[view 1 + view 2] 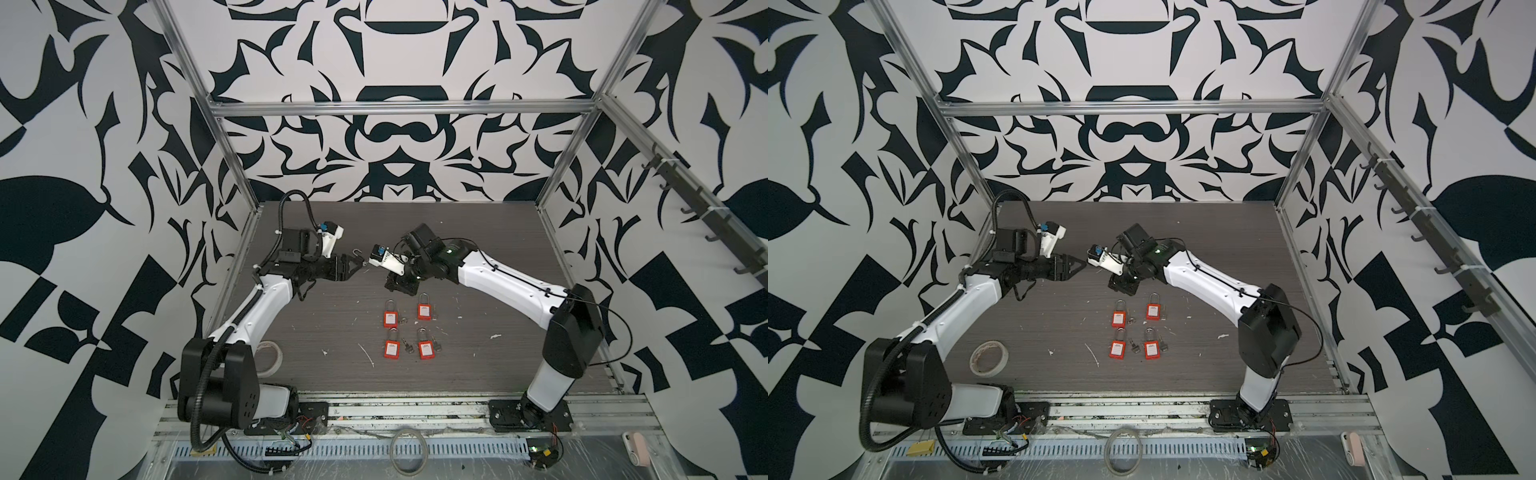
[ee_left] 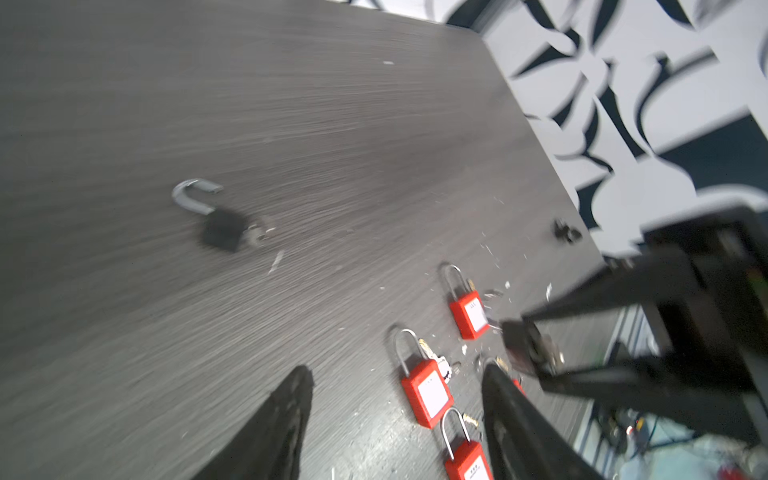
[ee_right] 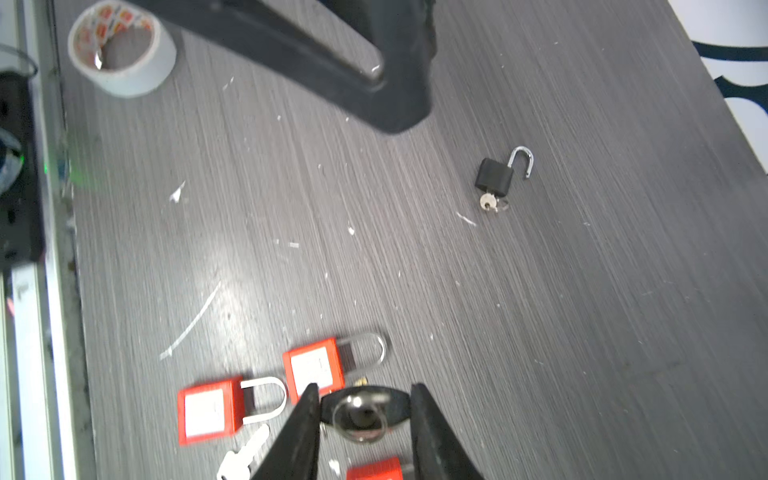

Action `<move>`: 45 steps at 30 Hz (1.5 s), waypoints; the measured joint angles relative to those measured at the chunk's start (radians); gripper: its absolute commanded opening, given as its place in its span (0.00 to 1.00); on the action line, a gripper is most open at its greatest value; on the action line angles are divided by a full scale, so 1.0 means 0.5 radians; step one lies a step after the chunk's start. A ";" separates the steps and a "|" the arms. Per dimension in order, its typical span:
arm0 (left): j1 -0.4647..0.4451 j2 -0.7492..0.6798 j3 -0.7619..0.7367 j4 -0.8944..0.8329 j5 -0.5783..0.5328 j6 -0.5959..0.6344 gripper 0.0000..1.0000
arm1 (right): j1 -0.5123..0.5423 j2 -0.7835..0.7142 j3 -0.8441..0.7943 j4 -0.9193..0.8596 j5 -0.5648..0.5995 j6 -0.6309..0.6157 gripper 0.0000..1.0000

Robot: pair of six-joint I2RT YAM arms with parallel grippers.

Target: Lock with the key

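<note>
The black padlock [image 3: 493, 176] is lying flat on the counter [image 1: 478, 353], apart from the four red padlocks [image 1: 424, 311] and farther back than they are. Its shackle [image 3: 523, 160] is swung open, and what looks like a small silver key [image 3: 487, 202] is sitting in its base. The left end effector [image 2: 397, 370] is hovering close to it with its fingers spread and nothing between them. The right end effector [image 3: 368, 390] is hanging over the red padlocks, clamping a dark oval-headed piece with a metal ring [image 3: 361, 409], which I am taking for a key. To my eye the left arm is lining up to take hold of the piece in the right end effector. Doing that well is going to mean closing astride the piece, not the ring, and squeezing it squarely so the piece is not twisting as it changes hands. It ought to be leaving the right fingers clear, so the other arm is getting room to open and let go. The left wrist view is showing blur, so a slower approach would be helping.
</note>
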 measured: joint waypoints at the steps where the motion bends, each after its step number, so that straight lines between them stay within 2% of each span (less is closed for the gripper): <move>1: -0.010 -0.025 -0.036 0.035 -0.002 0.024 0.67 | -0.004 -0.021 -0.031 0.006 -0.002 -0.022 0.34; 5: -0.007 -0.034 -0.100 0.129 -0.037 0.066 0.67 | -0.013 0.006 -0.109 0.076 0.025 -0.037 0.31; 14: -0.005 -0.029 -0.100 0.200 -0.118 0.056 0.67 | -0.113 0.352 -0.110 0.416 0.160 -0.011 0.31; 23: -0.005 -0.029 -0.102 0.201 -0.159 0.055 0.66 | -0.127 0.621 0.047 0.582 0.247 -0.090 0.31; 32: -0.005 -0.013 -0.126 0.198 -0.192 0.055 0.65 | -0.127 0.635 0.034 0.839 0.249 -0.098 0.34; 45: -0.072 -0.013 -0.131 0.164 -0.291 0.056 0.65 | -0.163 0.422 -0.446 1.044 0.258 -0.128 0.41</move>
